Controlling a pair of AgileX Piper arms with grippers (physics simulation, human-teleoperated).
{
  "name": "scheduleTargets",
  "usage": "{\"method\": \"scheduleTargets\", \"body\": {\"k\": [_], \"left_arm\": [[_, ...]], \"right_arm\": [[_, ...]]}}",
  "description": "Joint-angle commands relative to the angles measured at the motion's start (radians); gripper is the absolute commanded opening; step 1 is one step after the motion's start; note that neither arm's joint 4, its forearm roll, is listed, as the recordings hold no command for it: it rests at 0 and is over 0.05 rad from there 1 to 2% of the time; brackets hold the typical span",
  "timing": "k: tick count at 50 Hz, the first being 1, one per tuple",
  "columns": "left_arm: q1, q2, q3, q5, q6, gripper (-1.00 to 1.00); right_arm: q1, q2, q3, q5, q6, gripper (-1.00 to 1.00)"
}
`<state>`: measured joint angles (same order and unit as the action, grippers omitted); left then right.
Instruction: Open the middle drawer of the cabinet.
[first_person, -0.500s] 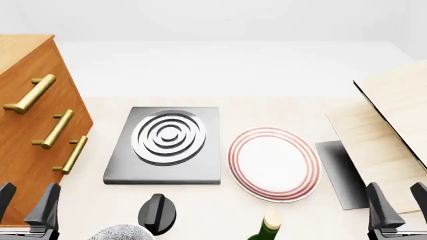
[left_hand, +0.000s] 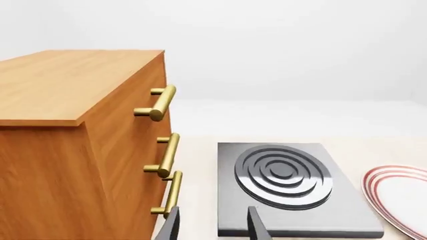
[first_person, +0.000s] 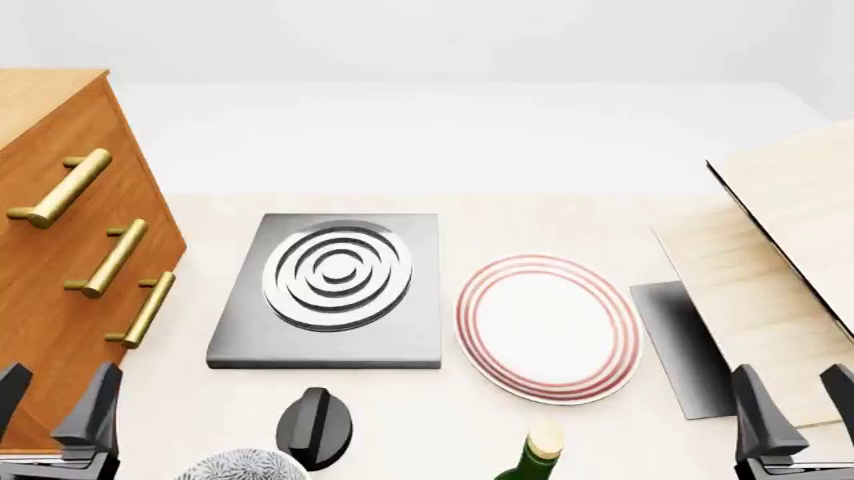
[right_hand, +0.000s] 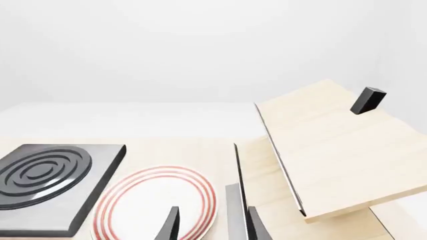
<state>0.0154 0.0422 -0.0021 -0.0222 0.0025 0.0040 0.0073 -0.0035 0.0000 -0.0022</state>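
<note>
The cabinet stands at the table's left edge, orange-brown wood with three stacked fronts facing right. The middle drawer looks flush with the other two fronts, and its brass bar handle sits between the upper and lower handles. In the left wrist view the same handle lies ahead of my left gripper. That left gripper is open, low at the cabinet's near corner and apart from the handles. My right gripper is open at the near right, holding nothing.
A grey hob with concentric rings lies beside the cabinet. A red-rimmed plate sits to its right. A tilted pale wood board stands far right. Near the front edge are a black knob, a green bottle and a speckled bowl.
</note>
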Motion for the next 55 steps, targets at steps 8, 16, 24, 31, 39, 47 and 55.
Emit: {"method": "scheduleTargets", "body": {"k": [8, 16, 24, 31, 39, 47, 55], "left_arm": [[-0.016, -0.008, -0.01, 0.001, 0.04, 1.0], [-0.044, 0.103, -0.085, -0.081, 0.1, 1.0], [-0.052, 0.14, -0.099, -0.118, 0.115, 1.0], [-0.058, 0.167, -0.104, -0.145, 0.139, 1.0], [-0.071, 0.208, -0.112, -0.186, 0.172, 1.0], [-0.075, 0.269, -0.122, -0.236, 0.215, 1.0], [-0.085, 0.329, -0.134, -0.278, 0.258, 1.0]], "right_arm": [[0.0, -0.001, 0.0, 0.0, 0.0, 1.0], [0.0, -0.001, 0.0, 0.0, 0.0, 1.0], [0.0, 0.0, 0.0, 0.0, 0.0, 1.0], [0.0, -0.001, 0.0, 0.0, 0.0, 1.0], [-0.001, -0.001, 0.0, 0.0, 0.0, 1.0], [0.0, -0.001, 0.0, 0.0, 0.0, 1.0], [0.0, -0.001, 0.0, 0.0, 0.0, 1.0]]}}
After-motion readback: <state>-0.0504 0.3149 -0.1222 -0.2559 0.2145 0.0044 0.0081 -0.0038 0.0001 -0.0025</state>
